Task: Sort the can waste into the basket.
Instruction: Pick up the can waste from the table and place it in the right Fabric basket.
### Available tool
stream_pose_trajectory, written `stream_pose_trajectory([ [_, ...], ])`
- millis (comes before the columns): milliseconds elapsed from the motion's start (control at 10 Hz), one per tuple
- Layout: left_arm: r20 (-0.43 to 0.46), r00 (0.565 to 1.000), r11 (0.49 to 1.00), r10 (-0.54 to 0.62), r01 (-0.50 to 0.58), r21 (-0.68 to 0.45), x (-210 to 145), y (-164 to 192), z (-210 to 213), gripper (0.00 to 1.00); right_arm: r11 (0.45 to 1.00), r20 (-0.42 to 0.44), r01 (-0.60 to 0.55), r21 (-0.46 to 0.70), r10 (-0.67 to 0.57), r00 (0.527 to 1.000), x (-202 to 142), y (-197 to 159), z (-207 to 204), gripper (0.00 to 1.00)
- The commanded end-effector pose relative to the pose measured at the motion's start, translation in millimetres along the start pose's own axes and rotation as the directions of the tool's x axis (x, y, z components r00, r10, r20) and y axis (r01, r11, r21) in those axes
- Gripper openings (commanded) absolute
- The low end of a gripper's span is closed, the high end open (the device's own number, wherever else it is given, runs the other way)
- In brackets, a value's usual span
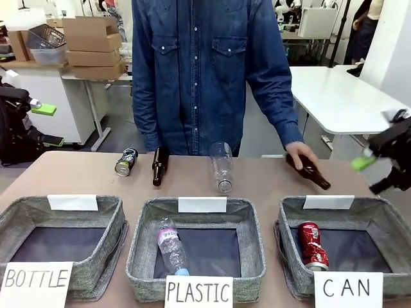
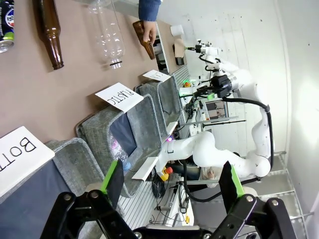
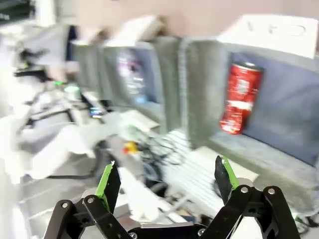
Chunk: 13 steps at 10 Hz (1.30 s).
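A red can (image 1: pixel 313 245) lies in the grey felt basket (image 1: pixel 380 208) behind the "CAN" sign at the right. A dark, silvery can (image 1: pixel 126 162) lies on its side on the table at the far left, and it also sits at the top-left corner of the left wrist view as the dark can (image 2: pixel 6 25). My right gripper (image 1: pixel 376 173) hovers open and blurred at the right edge, above and beyond the basket. In its own view the right gripper (image 3: pixel 167 181) is open and empty, with the red can (image 3: pixel 239 97) in the basket (image 3: pixel 199 89) ahead. My left gripper (image 2: pixel 172 181) is open and empty.
A person stands at the far side with a hand (image 1: pixel 298 154) on a brown bottle (image 1: pixel 312 173). Another brown bottle (image 1: pixel 158 166) and a clear plastic bottle (image 1: pixel 222 167) lie on the table. The PLASTIC basket (image 1: pixel 144 224) holds a plastic bottle (image 1: pixel 171 247). The BOTTLE basket (image 1: pixel 26 206) is at the left.
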State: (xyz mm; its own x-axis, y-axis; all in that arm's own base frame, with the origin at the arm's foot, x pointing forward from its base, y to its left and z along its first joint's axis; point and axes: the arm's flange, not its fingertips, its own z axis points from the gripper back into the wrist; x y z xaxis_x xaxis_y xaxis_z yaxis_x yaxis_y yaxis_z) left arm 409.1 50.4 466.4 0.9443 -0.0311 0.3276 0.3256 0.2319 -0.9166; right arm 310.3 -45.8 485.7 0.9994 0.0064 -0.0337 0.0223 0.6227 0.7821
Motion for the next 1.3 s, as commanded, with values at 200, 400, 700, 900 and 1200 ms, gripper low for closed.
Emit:
stream_pose_trajectory([
  [200, 0.010, 1.000, 1.000, -0.022, 0.022, -0.021, -1, -1, -2, 1.00, 0.756, 0.225, 0.009, 0.654, -0.206, 0.952, 24, -27, 22, 1.00],
  [400, 0.010, 1.000, 1.000, -0.022, 0.022, -0.021, -1, -1, -2, 1.00, 0.947, 0.070, 0.060, 0.317, -0.087, 0.994, 3, -8, 25, 1.00],
  [700, 0.010, 1.000, 1.000, -0.022, 0.022, -0.021, -1, -1, -2, 1.00, 0.947, 0.070, 0.060, 0.317, -0.087, 0.994, 3, -8, 25, 1.00],
  [900, 0.010, 1.000, 1.000, -0.022, 0.022, -0.021, -1, -1, -2, 1.00, 0.947, 0.070, 0.060, 0.317, -0.087, 0.994, 3, -8, 25, 1.00],
  [1200, 0.010, 1.000, 1.000, -0.022, 0.022, -0.021, -1, -1, -2, 1.00, 0.947, 0.070, 0.060, 0.317, -0.087, 0.994, 3, -8, 25, 1.00],
])
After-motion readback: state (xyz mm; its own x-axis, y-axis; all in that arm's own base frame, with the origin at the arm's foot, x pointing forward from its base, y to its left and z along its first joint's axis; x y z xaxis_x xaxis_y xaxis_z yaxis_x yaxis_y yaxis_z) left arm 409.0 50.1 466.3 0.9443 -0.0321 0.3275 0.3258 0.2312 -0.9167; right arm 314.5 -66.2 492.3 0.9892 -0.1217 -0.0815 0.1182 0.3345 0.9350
